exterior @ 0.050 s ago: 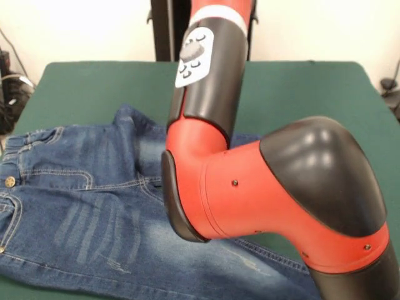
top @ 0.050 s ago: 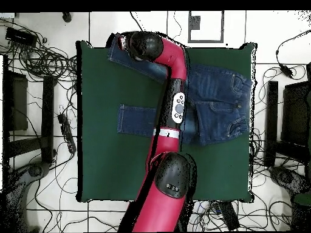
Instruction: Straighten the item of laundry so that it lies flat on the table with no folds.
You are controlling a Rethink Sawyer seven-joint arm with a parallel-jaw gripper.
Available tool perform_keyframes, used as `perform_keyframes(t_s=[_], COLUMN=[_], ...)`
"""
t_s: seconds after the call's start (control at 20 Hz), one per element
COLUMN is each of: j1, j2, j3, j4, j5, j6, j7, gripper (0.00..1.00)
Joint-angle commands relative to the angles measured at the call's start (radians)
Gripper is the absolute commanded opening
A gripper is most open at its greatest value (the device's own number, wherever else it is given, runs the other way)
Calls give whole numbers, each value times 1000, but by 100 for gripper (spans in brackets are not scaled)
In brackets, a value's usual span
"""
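Blue denim jeans (top @ 0.050 s ago: 215,103) lay spread on the dark green felt table (top @ 0.050 s ago: 103,158); cables littered the white tiled floor (top @ 0.050 s ago: 42,206). The red and black arm (top @ 0.050 s ago: 167,158) hid the gripper, so whether it was open could not be told.

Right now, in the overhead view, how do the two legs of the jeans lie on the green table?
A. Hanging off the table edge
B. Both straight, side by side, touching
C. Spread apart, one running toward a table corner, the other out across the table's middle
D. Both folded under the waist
C. The jeans have one leg angled up toward the table corner beneath the arm, the other lying apart across the middle.
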Motion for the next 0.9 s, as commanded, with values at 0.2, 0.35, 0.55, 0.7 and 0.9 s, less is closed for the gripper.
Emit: perform_keyframes(t_s=[0.2, 0.35, 0.55, 0.7, 0.9], j1=[14, 18, 14, 11, 10], j2=[10, -6, -3, -3, -10], j3=[140, 148, 210, 259, 296], j4=[-72, -86, -97, -107, -118], j5=[-206, -300, -383, -451, -520], j6=[125, 242, 283, 316, 371], j7=[-53, -57, -29, -27, -41], gripper=[0, 0, 0, 100, 100])
